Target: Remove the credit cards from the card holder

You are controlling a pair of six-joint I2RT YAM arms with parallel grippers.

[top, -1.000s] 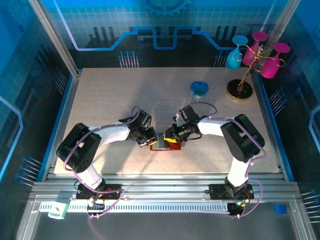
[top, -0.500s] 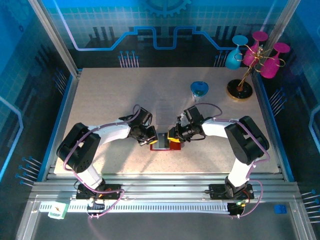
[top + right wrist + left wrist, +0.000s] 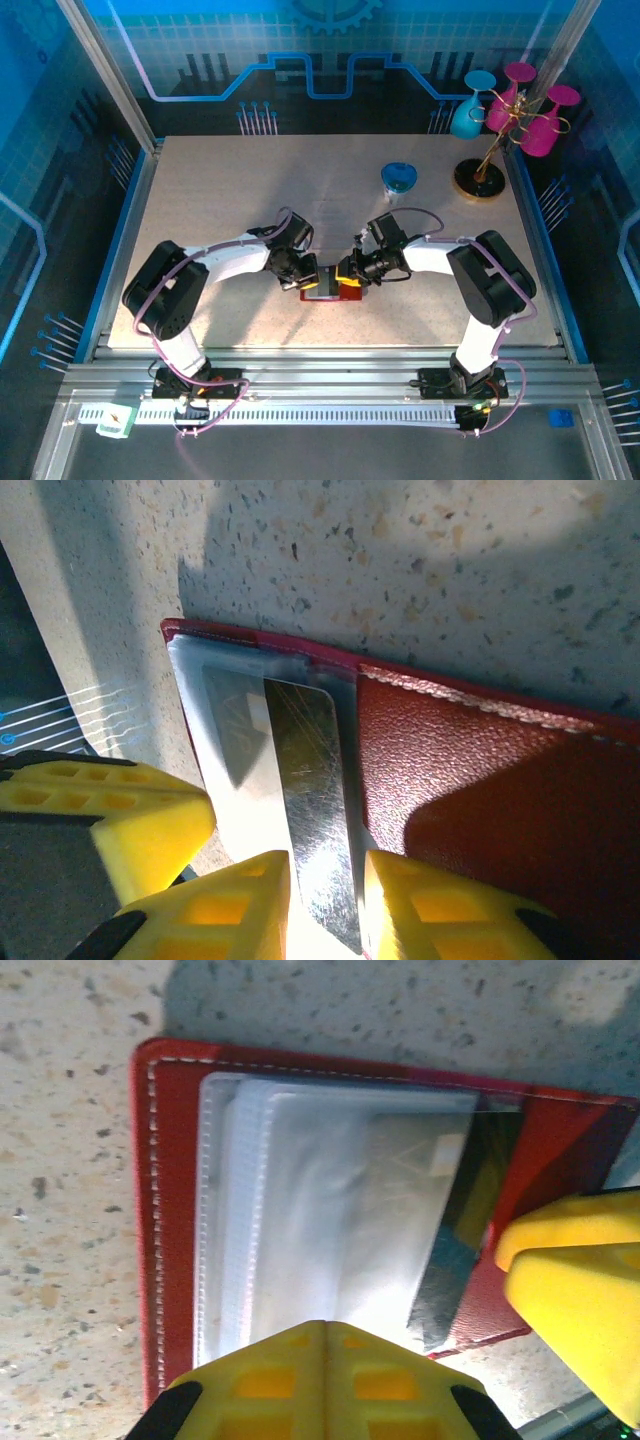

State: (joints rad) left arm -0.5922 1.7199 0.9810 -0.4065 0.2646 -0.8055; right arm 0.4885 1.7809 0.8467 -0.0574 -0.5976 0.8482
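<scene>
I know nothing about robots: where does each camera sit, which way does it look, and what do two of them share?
Top external: above and behind the arms, looking down on the speckled table; both arms whole, left gripper and right gripper meeting at the red folding wallet.
Left wrist: on the left arm, close over the open wallet; two closed yellow fingers at bottom.
Right wrist: on the right arm, close over the wallet; two yellow fingers flank a silvery card.
Shared: both wrist views show the wallet's clear pockets.

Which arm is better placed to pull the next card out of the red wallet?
Right. The right gripper straddles the silvery card poking from the card holder; the left gripper is over the clear pockets, probably steadying it.
</scene>
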